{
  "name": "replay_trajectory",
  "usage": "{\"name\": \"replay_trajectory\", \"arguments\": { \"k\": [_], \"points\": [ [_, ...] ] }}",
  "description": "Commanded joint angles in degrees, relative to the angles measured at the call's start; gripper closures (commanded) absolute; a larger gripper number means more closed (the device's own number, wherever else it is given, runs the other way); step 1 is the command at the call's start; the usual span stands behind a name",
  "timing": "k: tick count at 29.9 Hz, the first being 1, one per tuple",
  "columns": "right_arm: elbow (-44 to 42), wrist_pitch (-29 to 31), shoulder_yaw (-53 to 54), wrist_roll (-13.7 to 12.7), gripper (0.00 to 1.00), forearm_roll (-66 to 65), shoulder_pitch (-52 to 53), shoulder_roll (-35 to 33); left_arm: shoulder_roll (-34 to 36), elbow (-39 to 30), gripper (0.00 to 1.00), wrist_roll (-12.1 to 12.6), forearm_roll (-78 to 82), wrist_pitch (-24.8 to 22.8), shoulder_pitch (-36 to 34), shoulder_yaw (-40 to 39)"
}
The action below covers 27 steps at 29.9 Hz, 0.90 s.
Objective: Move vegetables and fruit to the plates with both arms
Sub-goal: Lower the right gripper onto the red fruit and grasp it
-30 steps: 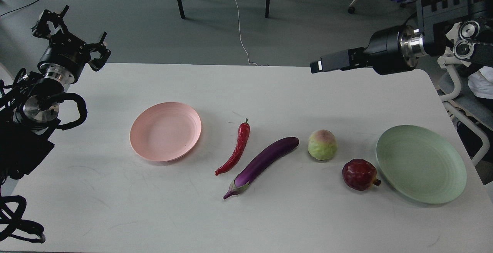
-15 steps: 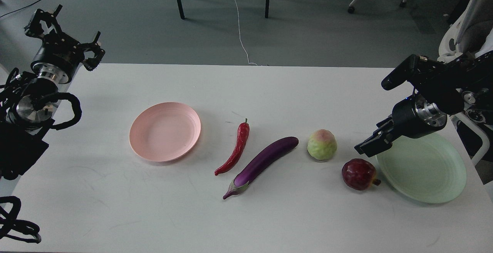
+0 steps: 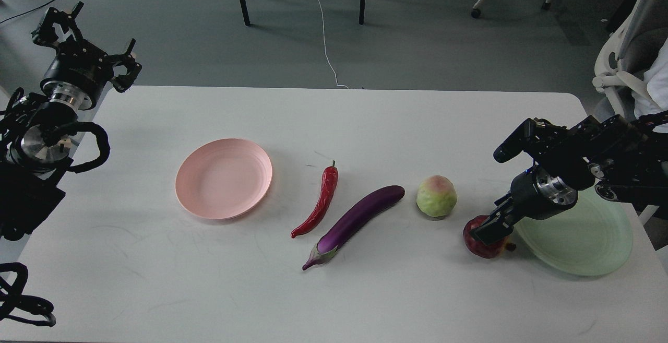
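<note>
The right gripper (image 3: 491, 231) sat over the dark red fruit (image 3: 482, 244), beside the green plate (image 3: 584, 249), probably to grab it. I could not tell how wide its 2 fingers were. The left gripper (image 3: 86, 45) waited wide open, far from the food.

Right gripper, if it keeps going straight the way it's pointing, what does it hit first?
The red fruit. The right gripper points down and left, already over the fruit's top, though one view can't show whether it's touching.

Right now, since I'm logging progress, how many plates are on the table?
2: the pink plate sits left of the chili pepper; the mint green plate lies far right, partly behind the right arm. Both hold nothing.
</note>
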Motion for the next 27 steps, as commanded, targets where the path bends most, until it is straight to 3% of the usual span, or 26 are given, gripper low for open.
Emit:
{"name": "replay_trajectory", "arguments": {
  "k": [1,7,11,17,20,27],
  "points": [
    [0.05,0.07,-0.07,0.01,0.04,-0.07,-0.64,0.06,-0.03,0.00,0.02,-0.07,-0.08,0.00,-0.01,-0.16],
    [-0.12,-0.10,0.01,0.01,0.04,0.01,-2.58,0.76,-0.11,0.00,0.02,-0.24,-0.08,0.00,-0.01,-0.16],
    [-0.47,-2.73,0.10,0.80,0.10,0.01,-2.84,0.76,0.06,0.00,0.02,-0.24,-0.17,0.00,-0.01,-0.16],
    [-0.12,-3.71,0.10,0.97,0.37,0.01,-1.79,0.76,0.15,0.09,0.02,-1.38,-0.17,0.00,-0.01,0.02],
    [0.75,-3.71,0.10,1.06,0.44,0.19,0.14,0.15,0.15,0.09,0.02,-1.47,-0.17,0.00,-0.01,-0.16],
    [6.20,-3.62,-0.07,1.50,0.45,1.24,6.73,-3.71,0.06,0.09,0.02,-1.47,-0.17,0.00,-0.01,-0.24]
  ]
}}
